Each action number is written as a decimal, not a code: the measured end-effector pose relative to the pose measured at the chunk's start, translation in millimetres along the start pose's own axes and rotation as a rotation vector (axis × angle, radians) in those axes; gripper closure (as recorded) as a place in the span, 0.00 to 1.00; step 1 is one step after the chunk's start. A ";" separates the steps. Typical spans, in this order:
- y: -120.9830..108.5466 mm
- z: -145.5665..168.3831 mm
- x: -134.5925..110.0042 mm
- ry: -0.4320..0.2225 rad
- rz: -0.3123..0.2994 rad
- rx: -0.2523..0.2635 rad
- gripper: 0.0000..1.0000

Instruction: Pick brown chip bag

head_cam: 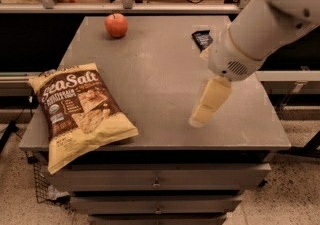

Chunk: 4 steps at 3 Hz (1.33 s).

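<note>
The brown chip bag (80, 109) lies flat at the front left of the grey table (160, 64), its lower corner hanging over the front edge. It has a dark brown centre panel with white "Sea Salt" lettering and pale yellow edges. My gripper (199, 118) hangs on the white arm (260, 29) over the right middle of the table, pointing down and to the left. It is well to the right of the bag, apart from it, and holds nothing that I can see.
A red apple (116, 25) sits at the back left of the table. A small black snack-bar wrapper (201, 39) lies at the back right, partly behind my arm. Drawers (157, 184) sit under the tabletop. A shelf rail runs behind the table.
</note>
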State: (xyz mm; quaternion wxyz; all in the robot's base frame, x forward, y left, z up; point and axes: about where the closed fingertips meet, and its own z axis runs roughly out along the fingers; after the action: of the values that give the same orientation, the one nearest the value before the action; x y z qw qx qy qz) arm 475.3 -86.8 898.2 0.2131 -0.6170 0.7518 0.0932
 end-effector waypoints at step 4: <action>58.1 110.8 -104.1 -0.283 0.139 -0.237 0.00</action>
State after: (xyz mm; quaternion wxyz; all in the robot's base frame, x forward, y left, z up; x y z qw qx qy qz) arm 457.3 63.1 837.6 0.2355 -0.5653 0.7388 0.2815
